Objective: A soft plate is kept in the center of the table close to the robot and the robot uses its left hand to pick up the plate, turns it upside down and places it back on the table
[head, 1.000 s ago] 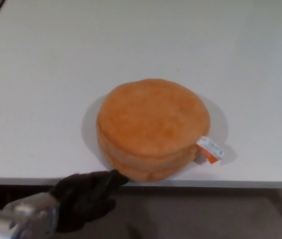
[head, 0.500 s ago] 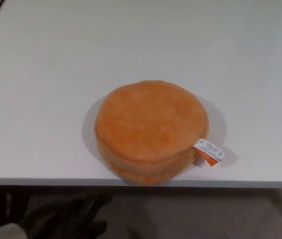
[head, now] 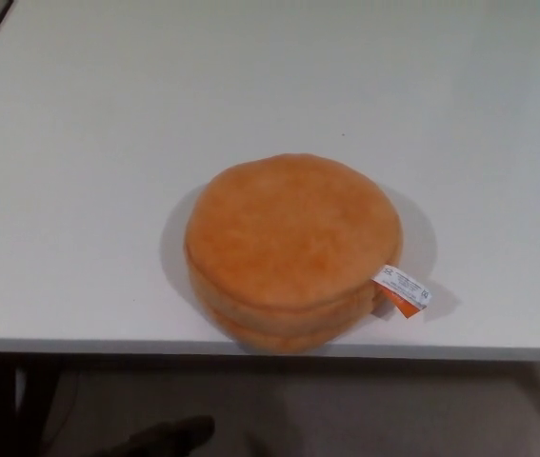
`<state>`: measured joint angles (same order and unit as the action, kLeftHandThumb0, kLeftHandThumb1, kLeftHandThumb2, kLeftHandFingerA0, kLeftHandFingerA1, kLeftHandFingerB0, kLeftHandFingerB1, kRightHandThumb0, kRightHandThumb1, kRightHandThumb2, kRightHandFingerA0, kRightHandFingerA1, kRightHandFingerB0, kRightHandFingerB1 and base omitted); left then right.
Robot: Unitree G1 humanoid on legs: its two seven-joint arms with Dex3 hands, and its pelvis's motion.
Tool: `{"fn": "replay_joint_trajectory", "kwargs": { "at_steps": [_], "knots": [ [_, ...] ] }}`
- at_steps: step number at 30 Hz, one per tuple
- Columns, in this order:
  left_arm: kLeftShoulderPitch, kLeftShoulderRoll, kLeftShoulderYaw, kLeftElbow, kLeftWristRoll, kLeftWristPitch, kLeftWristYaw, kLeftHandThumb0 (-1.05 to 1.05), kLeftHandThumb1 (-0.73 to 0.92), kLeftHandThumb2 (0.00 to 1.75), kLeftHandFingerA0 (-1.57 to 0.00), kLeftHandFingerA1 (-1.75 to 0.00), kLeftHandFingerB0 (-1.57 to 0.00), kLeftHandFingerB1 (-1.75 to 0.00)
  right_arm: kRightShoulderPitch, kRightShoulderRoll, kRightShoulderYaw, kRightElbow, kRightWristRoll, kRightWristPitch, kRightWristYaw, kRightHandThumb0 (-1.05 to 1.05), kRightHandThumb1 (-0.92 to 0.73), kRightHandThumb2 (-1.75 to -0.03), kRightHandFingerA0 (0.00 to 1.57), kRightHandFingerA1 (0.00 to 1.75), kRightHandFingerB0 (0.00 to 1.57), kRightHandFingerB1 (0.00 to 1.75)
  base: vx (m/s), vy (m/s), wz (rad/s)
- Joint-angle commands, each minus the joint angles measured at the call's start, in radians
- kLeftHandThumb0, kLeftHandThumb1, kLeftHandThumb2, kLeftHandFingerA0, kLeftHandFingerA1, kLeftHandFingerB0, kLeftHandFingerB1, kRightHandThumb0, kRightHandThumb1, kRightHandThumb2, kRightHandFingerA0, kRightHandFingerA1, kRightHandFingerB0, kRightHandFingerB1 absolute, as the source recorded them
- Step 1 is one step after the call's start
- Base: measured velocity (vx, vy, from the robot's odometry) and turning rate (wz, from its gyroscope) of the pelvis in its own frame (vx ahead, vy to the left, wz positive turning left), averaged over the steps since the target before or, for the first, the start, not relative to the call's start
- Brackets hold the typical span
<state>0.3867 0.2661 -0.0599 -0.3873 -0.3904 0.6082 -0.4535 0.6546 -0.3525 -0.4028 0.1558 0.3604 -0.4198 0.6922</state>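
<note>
The soft orange plate (head: 293, 249) sits on the white counter (head: 79, 143), in the middle from side to side and right up against the near edge. Its front rim almost reaches that edge. It is round and puffy, and its smooth flat side faces up, with a seam line running around its side. A little white and orange tag (head: 404, 288) sticks out from its right side and lies on the counter, close to the near edge too. The rest of the counter is bare white, with lots of room behind the plate toward the far edge and on both sides of it. At the far left corner a dark strip shows past the counter's edge. Below the near edge is the grey floor (head: 393, 409). Down there, at the very bottom of the picture and a bit to the left, a small dark part of the left hand (head: 170, 438) peeks in. It is below the counter, well apart from the plate, and touches nothing. So little of it shows that I cannot tell if its fingers are open or closed. The right hand does not show.
</note>
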Motion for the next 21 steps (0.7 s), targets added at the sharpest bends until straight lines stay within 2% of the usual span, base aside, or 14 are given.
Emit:
{"fn": "replay_joint_trajectory", "kwargs": {
  "at_steps": [1,4,5,6,7,9,12,13,14,17,18,19,20,21],
  "knots": [
    [0.299,-0.218,0.113,0.215,0.144,-1.06,-0.034,-0.95,0.64,1.13,-0.02,-0.24,0.0,-0.22,-0.007,0.002,-0.009,0.045,0.021,-0.002,0.012,-0.79,-0.87,-0.66,0.34,0.53,0.14,0.31,0.0,0.0,0.0],
    [0.337,-0.249,0.115,0.263,0.119,-1.093,-0.065,-1.0,0.66,1.13,-0.04,-0.31,-0.04,-0.21,0.012,0.003,-0.015,0.035,-0.006,-0.027,-0.007,-0.8,-0.89,-0.67,0.34,0.54,0.14,0.31,0.0,0.0,0.0],
    [0.362,-0.248,0.109,0.282,0.121,-1.082,-0.065,-1.04,0.68,1.14,-0.02,-0.36,0.0,-0.26,0.011,0.002,-0.014,0.037,0.003,-0.014,-0.001,-0.79,-0.71,-1.06,0.26,0.57,0.05,0.4,0.0,0.0,0.0],
    [0.377,-0.247,0.105,0.309,0.123,-1.072,-0.064,-1.05,0.68,1.14,-0.03,-0.39,0.0,-0.28,0.001,0.002,-0.014,0.056,0.005,-0.022,0.004,-0.77,-0.72,-1.06,0.27,0.57,0.05,0.39,0.0,0.0,0.0],
    [0.378,-0.246,0.094,0.334,0.136,-1.077,-0.056,-0.99,0.65,1.12,-0.05,-0.43,-0.01,-0.31,-0.005,-0.001,-0.02,0.064,0.005,-0.036,0.006,-0.76,-0.9,-0.67,0.34,0.53,0.14,0.3,0.0,0.0,0.0],
    [0.369,-0.244,0.087,0.362,0.146,-1.078,-0.047,-1.04,0.68,1.12,0.0,-0.42,0.0,-0.31,0.006,-0.002,-0.021,0.039,0.007,-0.029,0.004,-0.78,-0.9,-0.67,0.34,0.56,0.13,0.32,0.0,0.0,0.0],
    [0.334,-0.247,0.084,0.419,0.164,-1.08,-0.021,-1.05,0.69,1.12,-0.06,-0.49,0.0,-0.4,0.021,-0.005,-0.021,0.02,-0.005,-0.013,-0.009,-0.8,-0.89,-0.67,0.34,0.52,0.14,0.28,0.0,0.0,0.0],
    [0.301,-0.247,0.075,0.46,0.186,-1.092,0.003,-0.99,0.65,1.09,-0.07,-0.49,-0.01,-0.41,0.009,-0.001,-0.023,0.054,0.001,-0.039,0.003,-0.79,-0.72,-1.07,0.27,0.57,0.05,0.38,0.0,0.0,0.0],
    [0.291,-0.249,0.07,0.47,0.191,-1.093,0.008,-0.97,0.63,1.1,-0.08,-0.5,-0.02,-0.4,0.004,-0.001,-0.026,0.072,-0.003,-0.059,0.005,-0.8,-0.73,-1.07,0.27,0.57,0.06,0.37,0.0,0.0,0.0],
    [0.275,-0.25,0.066,0.49,0.195,-1.1,0.004,-1.05,0.68,1.12,-0.1,-0.51,-0.02,-0.37,-0.017,-0.001,-0.027,0.121,-0.001,-0.083,0.016,-0.8,-0.73,-1.07,0.27,0.56,0.06,0.37,0.0,0.0,0.0],
    [0.272,-0.245,0.065,0.489,0.199,-1.092,0.008,-1.05,0.68,1.12,-0.11,-0.51,0.0,-0.35,-0.013,0.002,-0.026,0.109,0.014,-0.072,0.023,-0.81,-0.89,-0.67,0.34,0.49,0.15,0.28,0.0,0.0,0.0],
    [0.269,-0.244,0.068,0.495,0.196,-1.093,0.005,-1.01,0.65,1.1,-0.06,-0.49,-0.02,-0.36,-0.017,0.002,-0.026,0.116,0.016,-0.076,0.029,-0.81,-0.89,-0.67,0.33,0.46,0.15,0.26,0.0,0.0,0.0],
    [0.268,-0.247,0.071,0.5,0.189,-1.095,-0.001,-1.04,0.84,0.66,-0.09,-0.43,-0.1,-0.3,-0.017,0.002,-0.026,0.118,0.012,-0.087,0.028,-0.83,-0.75,-1.07,0.26,0.55,0.09,0.4,0.0,0.0,0.0],
    [0.267,-0.25,0.074,0.503,0.183,-1.098,-0.005,-1.04,0.84,0.66,-0.09,-0.43,-0.1,-0.3,-0.015,0.003,-0.026,0.114,0.007,-0.096,0.025,-0.83,-0.75,-1.07,0.26,0.55,0.09,0.4,0.0,0.0,0.0]
  ]
}}
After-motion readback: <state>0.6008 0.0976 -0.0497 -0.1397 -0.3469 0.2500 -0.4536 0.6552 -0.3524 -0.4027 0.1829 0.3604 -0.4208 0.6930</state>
